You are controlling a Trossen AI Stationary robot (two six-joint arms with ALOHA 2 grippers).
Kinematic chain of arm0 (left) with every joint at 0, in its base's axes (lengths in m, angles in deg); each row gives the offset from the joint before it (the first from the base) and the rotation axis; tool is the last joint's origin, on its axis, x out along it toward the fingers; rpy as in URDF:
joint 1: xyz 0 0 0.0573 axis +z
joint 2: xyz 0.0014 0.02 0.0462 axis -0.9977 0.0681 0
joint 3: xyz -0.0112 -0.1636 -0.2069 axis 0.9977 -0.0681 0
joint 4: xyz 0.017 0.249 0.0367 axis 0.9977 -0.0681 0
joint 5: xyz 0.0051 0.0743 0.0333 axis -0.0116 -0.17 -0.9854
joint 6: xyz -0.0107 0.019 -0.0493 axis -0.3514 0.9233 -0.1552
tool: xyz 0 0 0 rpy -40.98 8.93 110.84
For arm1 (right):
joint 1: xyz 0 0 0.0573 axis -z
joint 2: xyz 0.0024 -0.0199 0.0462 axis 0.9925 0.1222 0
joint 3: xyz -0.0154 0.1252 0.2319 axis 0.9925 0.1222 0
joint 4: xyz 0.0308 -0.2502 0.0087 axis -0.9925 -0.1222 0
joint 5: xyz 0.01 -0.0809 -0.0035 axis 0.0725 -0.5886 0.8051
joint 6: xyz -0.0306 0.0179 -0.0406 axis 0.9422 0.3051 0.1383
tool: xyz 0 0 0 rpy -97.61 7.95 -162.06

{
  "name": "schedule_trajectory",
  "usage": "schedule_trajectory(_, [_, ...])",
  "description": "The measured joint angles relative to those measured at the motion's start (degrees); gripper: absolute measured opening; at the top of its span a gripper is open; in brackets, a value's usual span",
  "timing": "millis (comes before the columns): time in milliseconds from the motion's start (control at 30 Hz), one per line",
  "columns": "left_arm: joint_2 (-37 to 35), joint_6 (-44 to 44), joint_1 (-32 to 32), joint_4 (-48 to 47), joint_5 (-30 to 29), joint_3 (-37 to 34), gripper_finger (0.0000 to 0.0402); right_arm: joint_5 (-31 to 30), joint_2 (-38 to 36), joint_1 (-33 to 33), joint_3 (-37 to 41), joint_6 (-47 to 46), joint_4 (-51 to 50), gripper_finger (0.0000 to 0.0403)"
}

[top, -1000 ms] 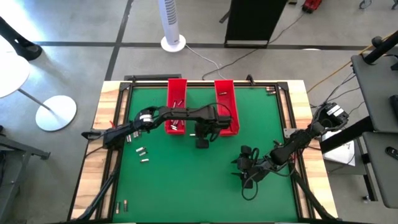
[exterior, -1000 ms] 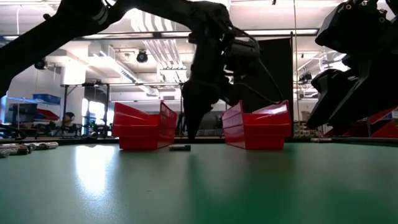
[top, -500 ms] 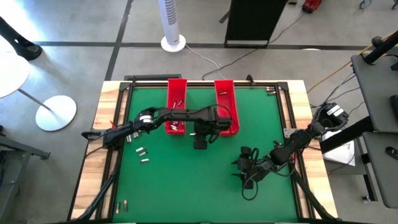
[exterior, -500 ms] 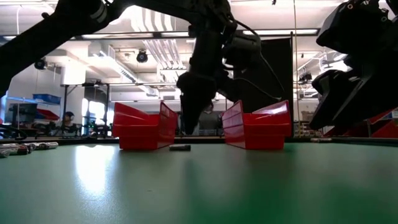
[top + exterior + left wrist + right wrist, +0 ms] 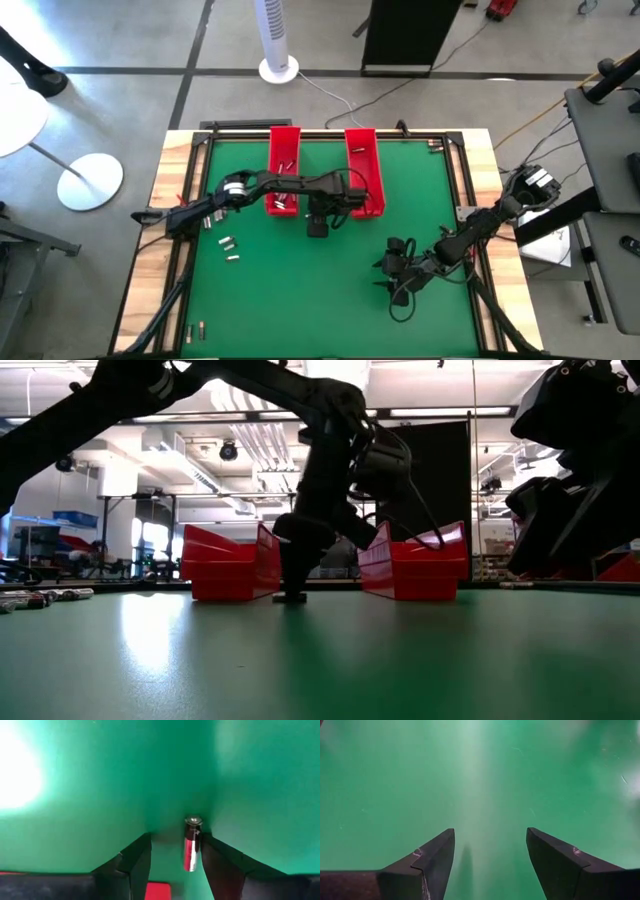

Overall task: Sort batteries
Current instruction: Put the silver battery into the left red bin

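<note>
Down dropped the left gripper [image 5: 172,852], fingers spread astride a battery [image 5: 191,843]; probably slick, hard, best pinched mid-barrel

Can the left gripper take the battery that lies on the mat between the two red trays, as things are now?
Probably yes. The left gripper is low over the green mat, fingers open, with the battery between them, close to one finger. Nothing blocks it.

L gripper [image 5: 172,851] low, spread, R gripper [image 5: 490,852] spread
</note>
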Motion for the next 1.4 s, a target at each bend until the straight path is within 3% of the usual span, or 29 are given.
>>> schedule_trajectory(133, [-0.4,0.2,0.0,1.2,0.4,-2.3,0.0141,0.0,0.0,0.0,0.0,0.0,0.0,0.0237])
schedule_trajectory(400, [-0.5,1.6,-0.2,4.0,2.6,-4.6,0.0023,0.0,0.0,0.0,0.0,0.0,0.0,0.0224])
schedule_trajectory(467, [-0.4,0.9,-0.2,4.0,2.8,-4.6,0.0011,0.0,0.0,0.0,0.0,0.0,0.0,0.0225])
schedule_trajectory(633, [-0.4,0.8,-0.2,4.1,2.9,-4.7,0.0023,0.0,-0.1,0.0,0.0,0.0,0.0,0.0231])
schedule_trajectory(800, [-0.4,0.1,-0.2,3.4,3.1,-3.4,0.0011,0.0,-0.1,0.0,0.0,0.0,0.0,0.0232])
schedule_trajectory(1167, [-4.9,-0.4,-0.3,-9.0,4.0,16.8,0.0007,0.1,-0.1,0.0,0.0,0.1,-0.1,0.0222])
schedule_trajectory(1400, [-17.1,-3.7,3.0,-9.5,-2.2,8.5,0.0008,0.2,-0.1,0.0,0.0,-0.1,0.0,0.0230])
